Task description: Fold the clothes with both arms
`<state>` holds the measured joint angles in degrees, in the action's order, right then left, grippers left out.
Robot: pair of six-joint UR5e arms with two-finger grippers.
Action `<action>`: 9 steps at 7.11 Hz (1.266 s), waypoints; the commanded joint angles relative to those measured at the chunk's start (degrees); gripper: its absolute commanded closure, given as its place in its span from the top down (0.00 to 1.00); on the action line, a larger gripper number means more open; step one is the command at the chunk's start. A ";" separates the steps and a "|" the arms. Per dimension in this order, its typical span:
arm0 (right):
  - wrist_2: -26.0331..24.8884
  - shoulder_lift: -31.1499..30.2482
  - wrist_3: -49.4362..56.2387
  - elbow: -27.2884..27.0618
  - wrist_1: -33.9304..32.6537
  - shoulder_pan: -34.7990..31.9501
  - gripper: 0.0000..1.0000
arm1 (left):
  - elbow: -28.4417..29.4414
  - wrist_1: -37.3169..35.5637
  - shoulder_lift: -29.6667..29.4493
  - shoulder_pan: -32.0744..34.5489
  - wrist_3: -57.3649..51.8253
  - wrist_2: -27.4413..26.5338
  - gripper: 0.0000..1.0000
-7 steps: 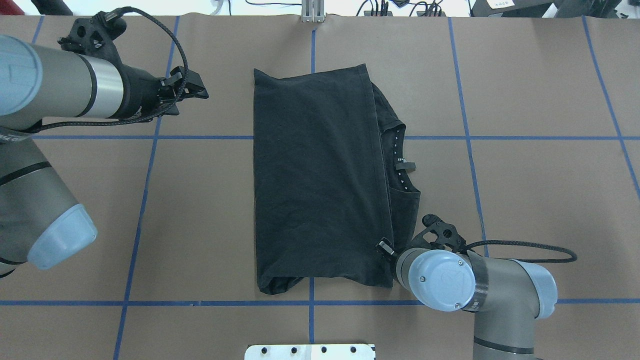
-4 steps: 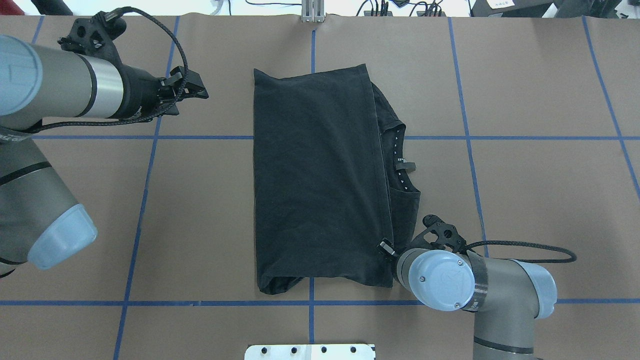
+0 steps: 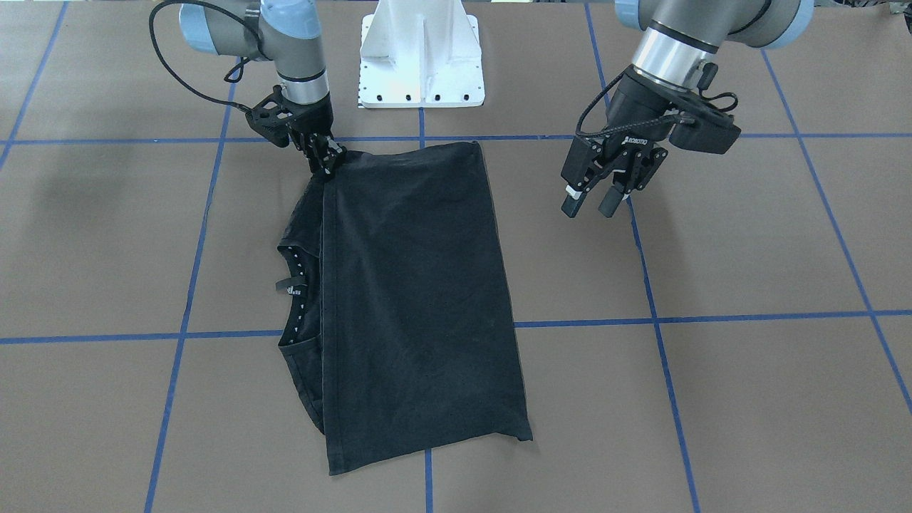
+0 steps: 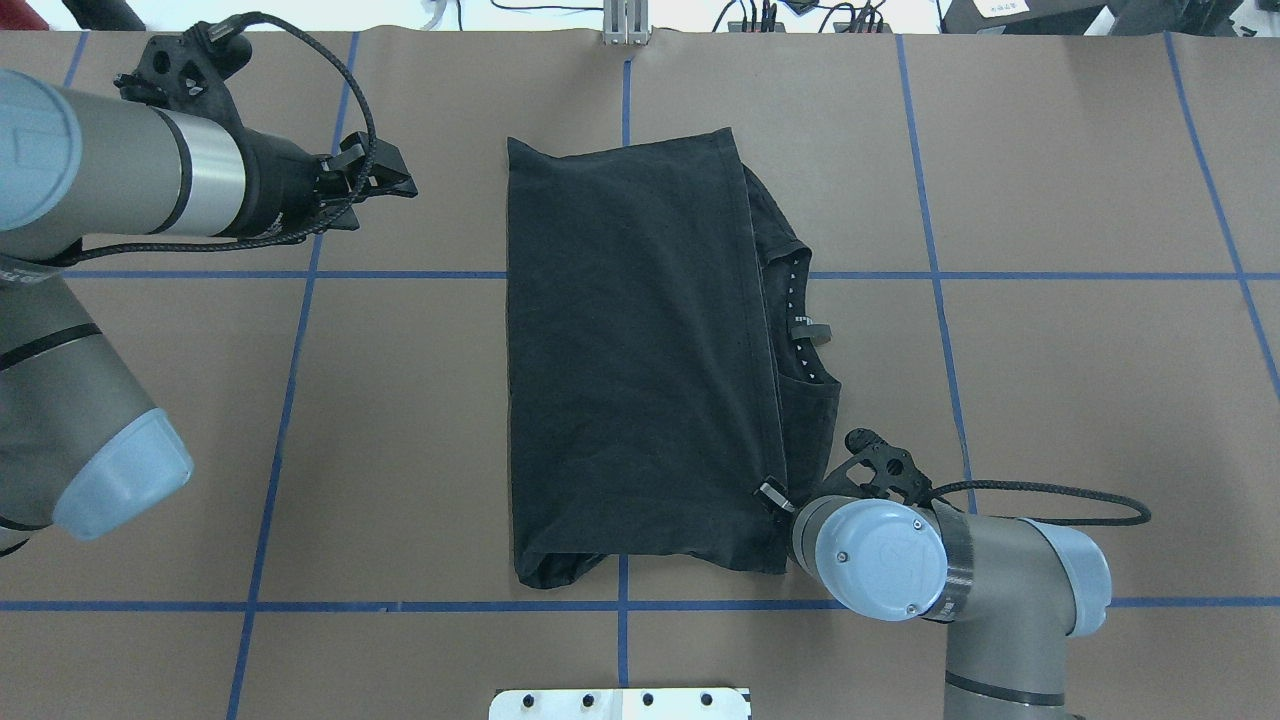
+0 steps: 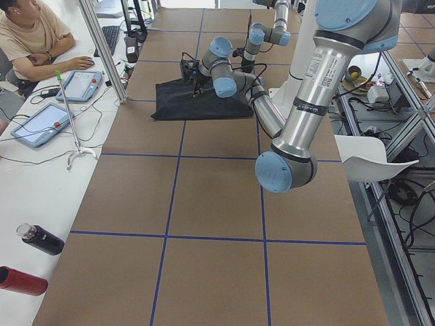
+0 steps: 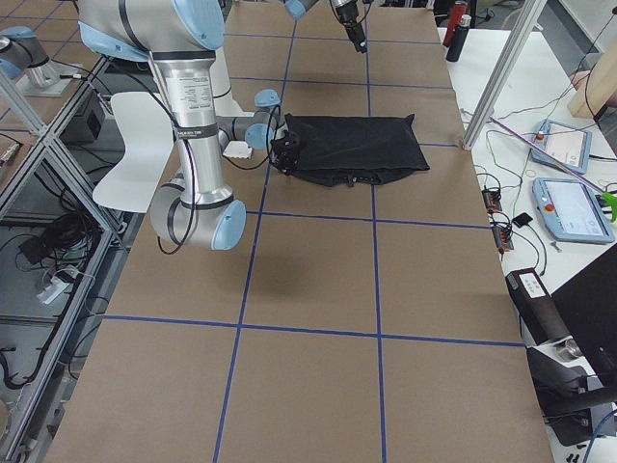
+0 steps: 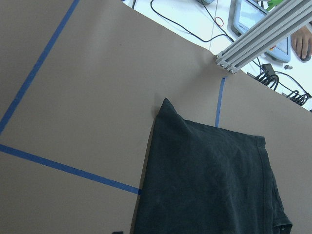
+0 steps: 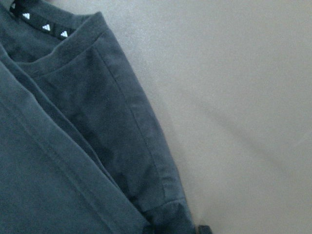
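Note:
The black T-shirt (image 4: pixel 640 350) lies folded lengthwise in the middle of the table, plain side up, with its collar (image 4: pixel 800 320) sticking out on the right. It also shows in the front view (image 3: pixel 413 285). My right gripper (image 3: pixel 329 165) is down at the shirt's near right corner, and its fingers are closing on the hem. The right wrist view shows this fabric (image 8: pixel 73 146) up close. My left gripper (image 3: pixel 588 206) is open and empty. It hangs above the bare table well left of the shirt, as the overhead view (image 4: pixel 395 185) shows. The logo is hidden.
The white pedestal base (image 3: pixel 420 57) stands at the robot's edge of the table. An aluminium post (image 4: pixel 626 25) stands at the far edge behind the shirt. Blue tape lines (image 4: pixel 290 400) cross the brown table. An operators' desk with tablets (image 5: pixel 41 122) runs along the far side.

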<state>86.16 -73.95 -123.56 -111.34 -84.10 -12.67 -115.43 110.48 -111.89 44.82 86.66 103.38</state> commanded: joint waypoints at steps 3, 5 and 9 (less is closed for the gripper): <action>0.59 -0.15 0.34 -1.69 -0.10 -1.31 0.00 | -0.06 0.09 -0.08 -0.09 1.75 0.77 0.73; 1.03 0.12 0.42 -2.56 -0.10 -1.92 0.00 | -0.06 0.18 -0.17 -0.35 4.28 0.77 0.73; 2.26 -1.28 0.33 -5.20 -0.10 -2.36 0.00 | -1.45 0.62 -1.49 -8.12 26.59 -9.88 0.73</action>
<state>88.29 -74.58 -123.21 -115.44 -84.20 -14.98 -115.92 111.15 -113.04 41.33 106.49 100.16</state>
